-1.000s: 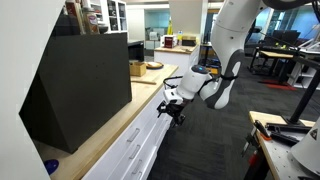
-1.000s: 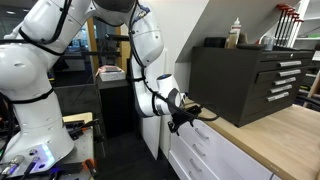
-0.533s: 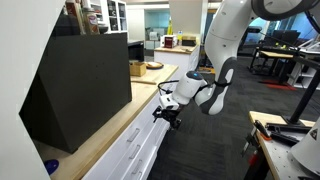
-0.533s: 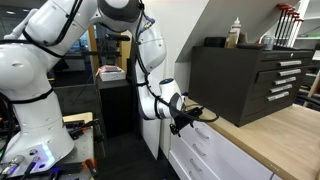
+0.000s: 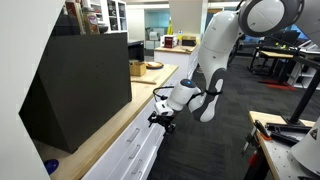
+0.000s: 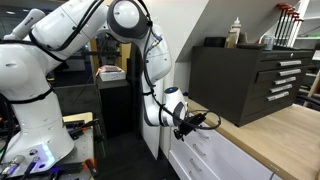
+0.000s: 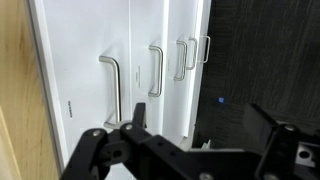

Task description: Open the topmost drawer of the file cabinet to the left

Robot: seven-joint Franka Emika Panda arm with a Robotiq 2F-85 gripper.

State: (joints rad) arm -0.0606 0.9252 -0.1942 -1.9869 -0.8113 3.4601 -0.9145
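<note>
- The gripper (image 5: pixel 162 118) is hanging with its jaws spread wide, holding nothing, just beside the file cabinet (image 5: pixel 135 155).
- The topmost drawer (image 7: pixel 80 90) is sitting closed directly under the wood top (image 7: pixel 15 120).
- To do this well, I'd be centring the jaws around its handle (image 7: pixel 112 88), clamping, then pulling straight out.

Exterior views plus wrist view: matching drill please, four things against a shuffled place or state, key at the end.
Things:
1 gripper
2 black chest
3 bottle
4 bar handles

Place or state:
a on top of the black chest
b silver, on white drawer fronts
c open, close to the file cabinet
d standing on the wood top

Pairs: 1-c, 2-d, 3-a, 4-b
</note>
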